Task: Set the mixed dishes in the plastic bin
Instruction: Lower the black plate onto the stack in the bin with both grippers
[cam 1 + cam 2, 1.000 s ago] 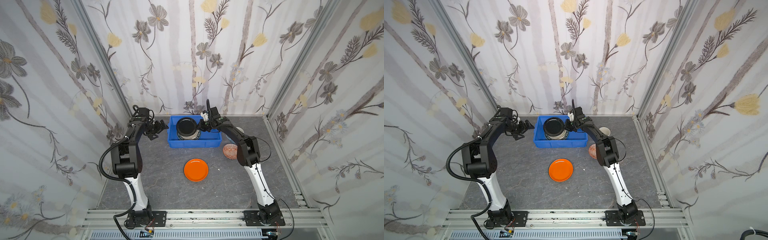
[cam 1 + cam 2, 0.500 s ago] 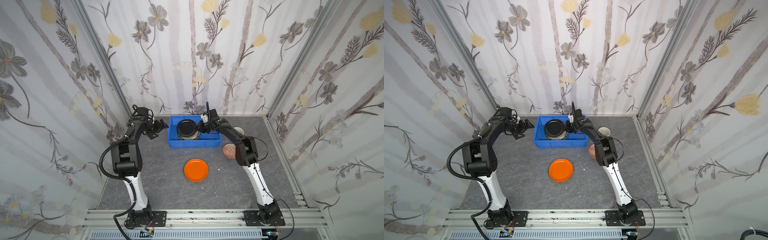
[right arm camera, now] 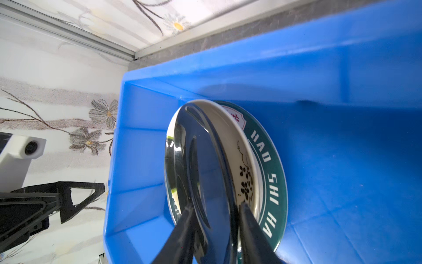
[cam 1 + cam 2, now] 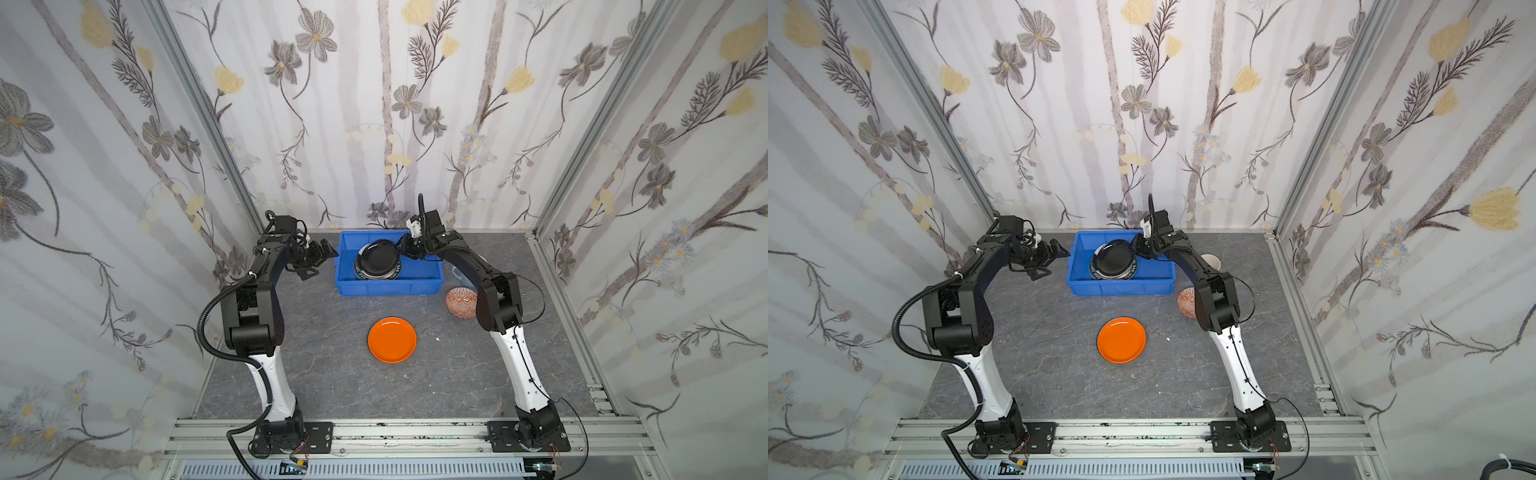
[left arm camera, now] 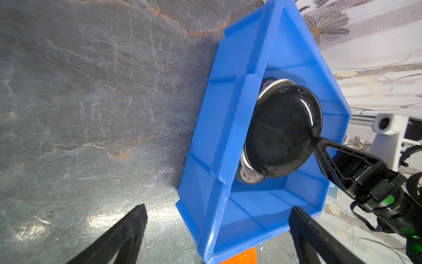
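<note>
- Left tool [image 4: 322, 262]: hangs spread wide and empty, just off left end of plastic bin [image 4: 390, 286]; probably parked clear of the drop.
- Plastic bin: sits at back of bench [image 4: 332, 374]. Holds a stack in its left half, with teal plate [image 3: 271, 160] lowest, cream plate [image 3: 244, 164] on it, and dark glass plate [image 4: 378, 259] leaning tilted on top, not yet flat.
- Orange plate [image 4: 392, 339]: lies on bench in front of bin, well apart, not yet loaded.
- Right tool [image 3: 217, 204]: reaches in over bin's right side, jaws parted a little astride dark glass plate's rim; reads as letting go low, to spare the stack a knock.
- Patterned bowl [image 4: 459, 301] and mug [image 4: 1212, 261]: wait on bench right of bin, both partly hidden.
- Versus a second back: looser jaws on rim; dark glass plate shifted a little right and frontward; bin, left tool and loose dishes unmoved.
</note>
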### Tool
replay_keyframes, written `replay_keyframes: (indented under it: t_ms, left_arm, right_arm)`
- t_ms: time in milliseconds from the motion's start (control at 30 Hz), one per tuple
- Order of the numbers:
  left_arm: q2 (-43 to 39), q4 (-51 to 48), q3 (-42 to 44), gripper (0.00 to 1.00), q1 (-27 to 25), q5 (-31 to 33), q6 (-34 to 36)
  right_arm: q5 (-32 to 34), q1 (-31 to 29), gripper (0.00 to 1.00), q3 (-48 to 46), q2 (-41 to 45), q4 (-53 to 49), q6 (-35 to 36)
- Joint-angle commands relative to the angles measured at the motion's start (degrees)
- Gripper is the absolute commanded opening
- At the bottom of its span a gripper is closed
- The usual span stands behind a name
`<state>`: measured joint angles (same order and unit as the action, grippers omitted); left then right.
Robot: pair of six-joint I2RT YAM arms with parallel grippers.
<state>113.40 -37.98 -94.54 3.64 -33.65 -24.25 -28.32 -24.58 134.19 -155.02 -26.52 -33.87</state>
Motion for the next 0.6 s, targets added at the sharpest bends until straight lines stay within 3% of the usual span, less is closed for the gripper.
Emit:
replay_keyframes:
  t_ms: [0,267,567]
  left_arm:
    - [-1.03,1.24,0.74,1.0,-0.09,-0.8,-0.4]
    - [-2.03,1.44,2.14,1.0,-0.12,-0.46,-0.27]
    - [-1.05,0.21,0.91,1.0,-0.12,-0.38,0.52]
  right_arm:
    - [0.4,-0.03,0.35,0.28,0.22,-0.9,1.69]
    - [-0.93,-0.55,0.24,0.23,-1.27,-1.25,1.44]
    - [-0.68,-0.82,0.26,0.26,-1.78,-0.09,0.6]
